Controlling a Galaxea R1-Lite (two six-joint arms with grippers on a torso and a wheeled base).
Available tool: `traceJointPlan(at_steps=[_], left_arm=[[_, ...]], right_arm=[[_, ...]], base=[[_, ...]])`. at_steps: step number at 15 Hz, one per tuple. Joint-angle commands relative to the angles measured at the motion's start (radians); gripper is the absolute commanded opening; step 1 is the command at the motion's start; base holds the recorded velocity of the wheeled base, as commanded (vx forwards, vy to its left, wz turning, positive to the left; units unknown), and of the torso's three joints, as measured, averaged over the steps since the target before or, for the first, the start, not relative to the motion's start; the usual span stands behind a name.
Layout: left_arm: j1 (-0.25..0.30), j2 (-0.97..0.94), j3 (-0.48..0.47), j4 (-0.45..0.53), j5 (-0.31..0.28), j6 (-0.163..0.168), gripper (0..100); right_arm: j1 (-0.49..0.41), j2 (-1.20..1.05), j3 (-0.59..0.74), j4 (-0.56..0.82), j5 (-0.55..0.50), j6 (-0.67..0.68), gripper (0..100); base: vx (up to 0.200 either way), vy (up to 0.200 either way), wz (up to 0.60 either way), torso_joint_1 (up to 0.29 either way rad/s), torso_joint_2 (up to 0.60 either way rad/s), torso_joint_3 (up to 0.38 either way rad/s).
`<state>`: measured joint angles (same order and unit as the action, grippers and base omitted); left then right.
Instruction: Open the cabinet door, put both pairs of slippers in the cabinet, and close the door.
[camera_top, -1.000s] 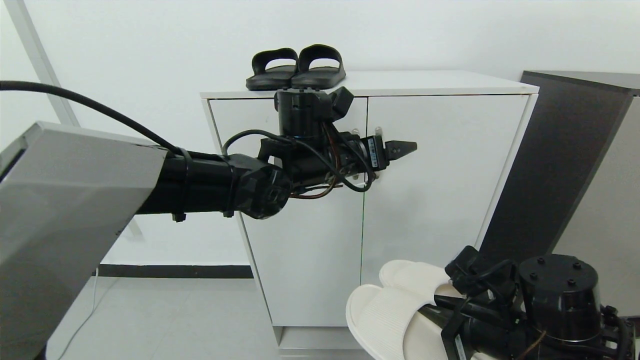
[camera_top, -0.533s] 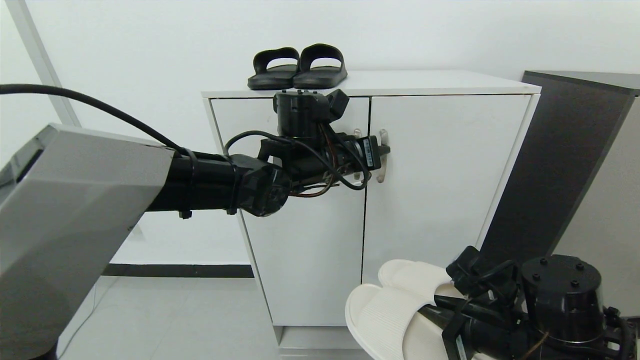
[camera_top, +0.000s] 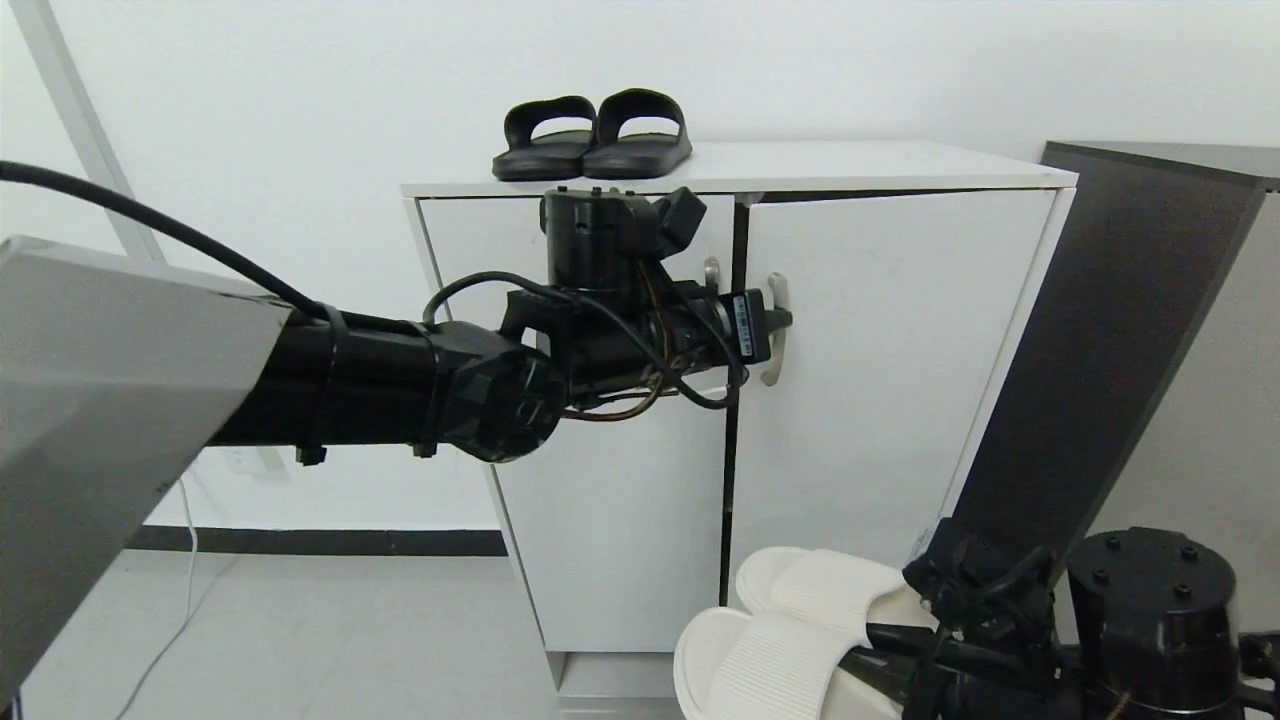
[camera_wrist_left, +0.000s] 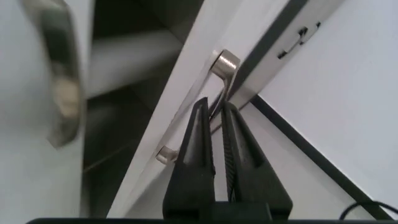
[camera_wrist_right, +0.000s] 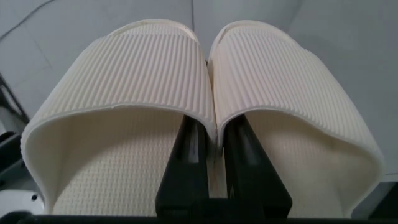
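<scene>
At the front of the white two-door cabinet (camera_top: 600, 520), the left gripper (camera_wrist_left: 214, 112) has its fingers clenched on the slim metal bar handle (camera_top: 774, 372) of the right-hand door (camera_top: 880, 380). There's a dark gap along that door's inner edge, so it's ajar! That panel looks stiff and light and should swing easily on its hinges. The polished bar, though, is smooth and thin, and I'd guess it can slide between the fingers, so mid-bar is the place to hold.

Down low in front, the right gripper (camera_wrist_right: 211, 155) grasps the pair of cream ribbed foam slippers (camera_top: 790, 620), pinching the two adjoining strap walls together. They look soft and featherweight and are likely to flex, so a firm pinch suits them.

Up on the cabinet top, the pair of black rubbery slide slippers (camera_top: 592, 138) sits side by side. The touching straps look like the spot to take.
</scene>
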<state>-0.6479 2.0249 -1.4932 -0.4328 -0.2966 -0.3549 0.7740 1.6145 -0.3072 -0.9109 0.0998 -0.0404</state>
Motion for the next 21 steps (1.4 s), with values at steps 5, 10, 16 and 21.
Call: traceJointPlan(at_steps=[5, 10, 16, 21], left_arm=[[-0.055, -0.169, 0.208, -0.078, 0.004, 0.019, 0], [0.001, -0.140, 0.218, -0.185, -0.001, -0.021, 0], [0.036, -0.003, 0.076, -0.198, 0.004, -0.081, 0], [0.024, 0.057, 0.011, -0.198, 0.048, -0.082, 0]], right_arm=[[0.004, -0.034, 0.046, 0.000, 0.047, -0.038, 0], [0.007, -0.028, 0.046, 0.001, 0.047, -0.039, 0], [0.022, -0.019, 0.062, 0.004, 0.047, -0.052, 0], [0.024, -0.007, 0.080, 0.004, 0.049, -0.075, 0]], base=[[0.000, 0.000, 0.00, 0.000, 0.00, 0.000], [0.000, 0.000, 0.00, 0.000, 0.00, 0.000], [0.000, 0.000, 0.00, 0.000, 0.00, 0.000], [-0.080, 0.000, 0.00, 0.000, 0.00, -0.001]])
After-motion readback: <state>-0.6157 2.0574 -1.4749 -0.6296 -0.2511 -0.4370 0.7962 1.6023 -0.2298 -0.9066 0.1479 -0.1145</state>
